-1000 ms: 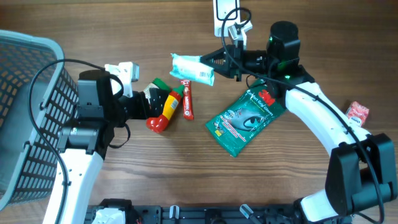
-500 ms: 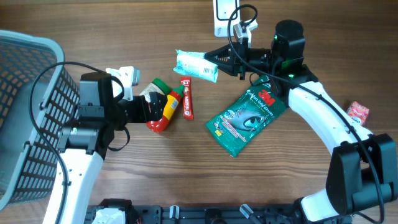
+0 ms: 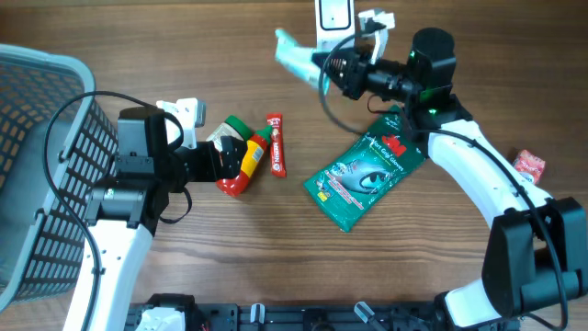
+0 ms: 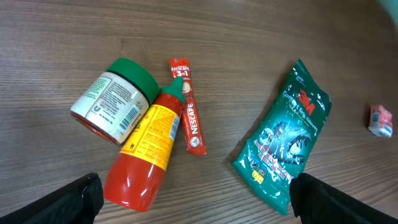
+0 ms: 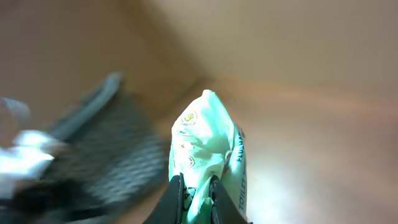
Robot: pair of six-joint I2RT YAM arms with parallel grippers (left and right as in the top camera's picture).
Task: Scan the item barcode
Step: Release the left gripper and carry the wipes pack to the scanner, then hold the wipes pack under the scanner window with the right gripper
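Wooden table [image 3: 184,267], bare apart from the items waiting on it. Grey mesh basket [image 3: 46,165] sits at the far left edge, beside the left arm; my guess is it's the drop bin for scanned goods.

Green foil 3M pouch [image 3: 363,179] lies flat mid-table under the right arm, out of the way for now. Red squeeze bottle with yellow label [image 3: 241,167] lies on its side, touching a squat jar with a green lid [image 4: 115,99], also on its side.

Left gripper [image 4: 196,186] hangs well above that pair with its jaws spread wide and nothing between them. Looks staged for the next pick.

Task item is the soft mint-and-white plastic pack [image 3: 296,55]. It's off the table at the far edge, just left of the white boxy unit [image 3: 333,18], which I take to be the scanner.

Right gripper [image 5: 194,190] pinches the pack by one end, jaws pressed nearly together on the film. Gripping the end keeps the broad printed faces free for the reader. The wrist view is blurred, so I can't find a barcode or say whether it faces the scanner. Scan looks under way, not confirmed.

Red Nescafe stick sachet [image 4: 186,106] lies flat against the bottle's neck. Small pink packet [image 3: 528,165] sits alone at the right edge, well apart from everything.
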